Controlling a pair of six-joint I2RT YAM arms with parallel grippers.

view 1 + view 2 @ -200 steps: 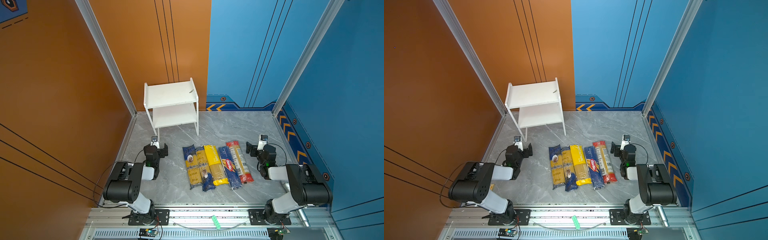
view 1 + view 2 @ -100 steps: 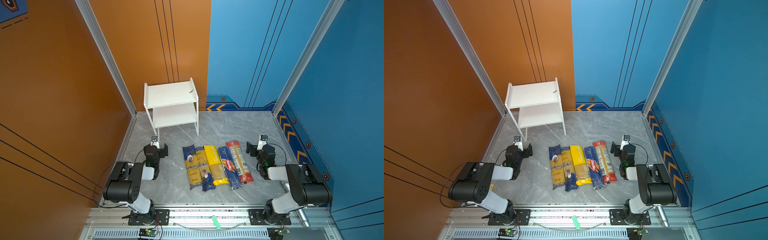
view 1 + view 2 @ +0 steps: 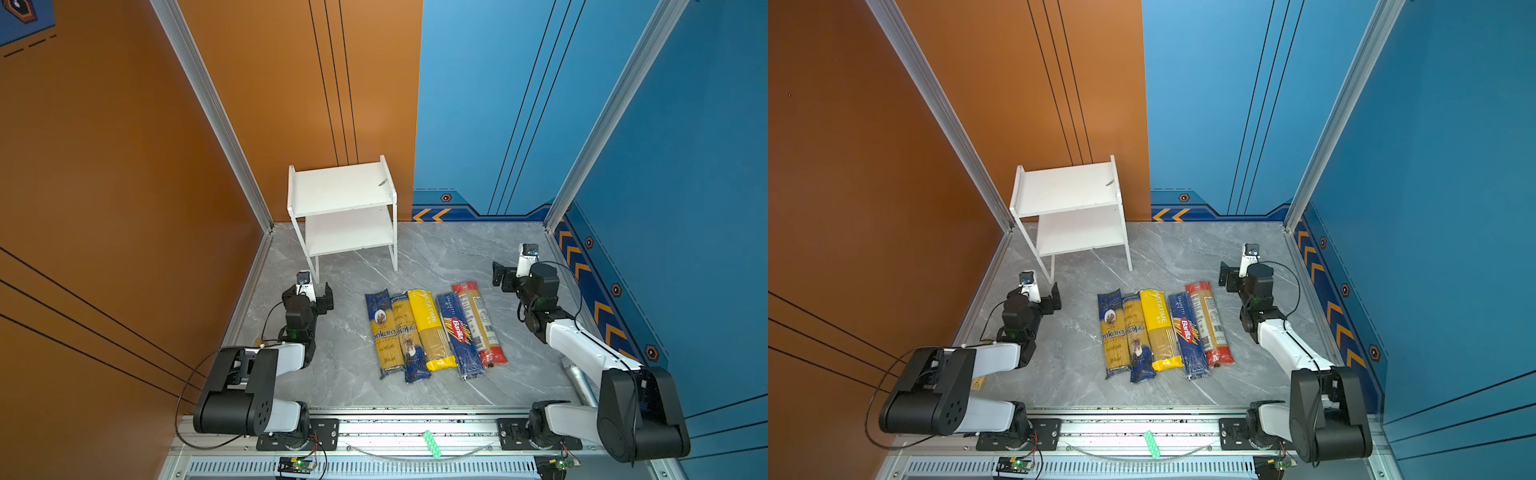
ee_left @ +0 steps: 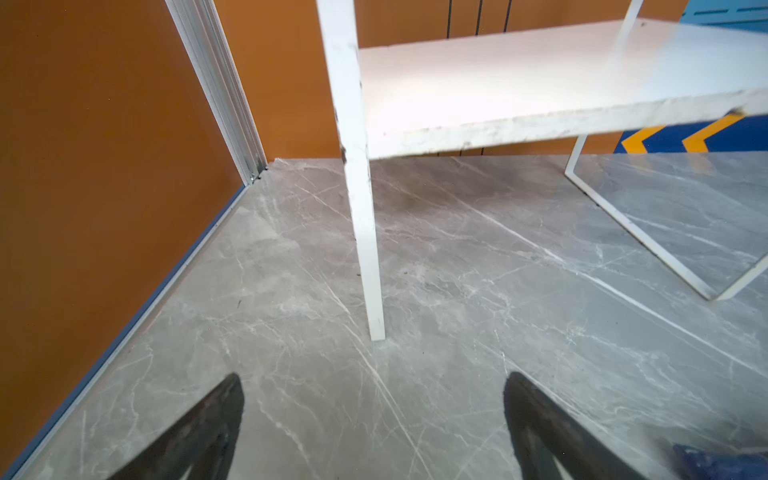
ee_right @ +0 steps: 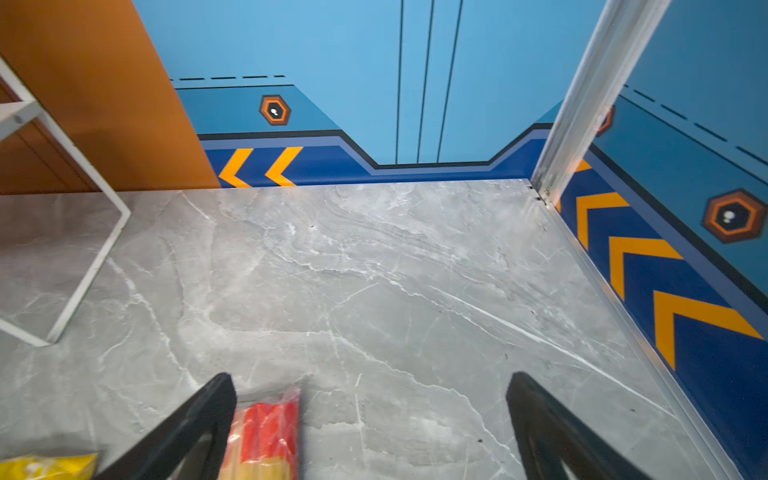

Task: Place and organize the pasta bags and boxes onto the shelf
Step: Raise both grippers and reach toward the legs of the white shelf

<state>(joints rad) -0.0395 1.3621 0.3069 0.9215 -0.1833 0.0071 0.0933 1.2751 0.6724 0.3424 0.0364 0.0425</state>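
Five long pasta bags lie side by side on the grey marble floor: two navy-and-yellow ankara packs (image 3: pixel 380 332) (image 3: pixel 409 338), a bright yellow pack (image 3: pixel 430 328), a dark blue Barilla pack (image 3: pixel 459 334) and a clear pack with red ends (image 3: pixel 478 324). The white two-tier shelf (image 3: pixel 340 193) stands at the back left with bare boards. My left gripper (image 3: pixel 307 291) (image 4: pixel 374 376) is open, just before the shelf's front leg (image 4: pixel 365 232). My right gripper (image 3: pixel 521 272) (image 5: pixel 372 376) is open, beside the far red end of the clear pack (image 5: pixel 266 428), not touching it.
Orange walls close the left and back left; blue walls close the back right and right. Both arm bases sit on a rail along the front edge (image 3: pixel 415 419). A corner of the yellow pack (image 5: pixel 45 465) shows in the right wrist view.
The right gripper has moved a little toward the back wall and its arm has stretched out. The left arm's elbow has shifted, its gripper staying about in place. Both stay open.
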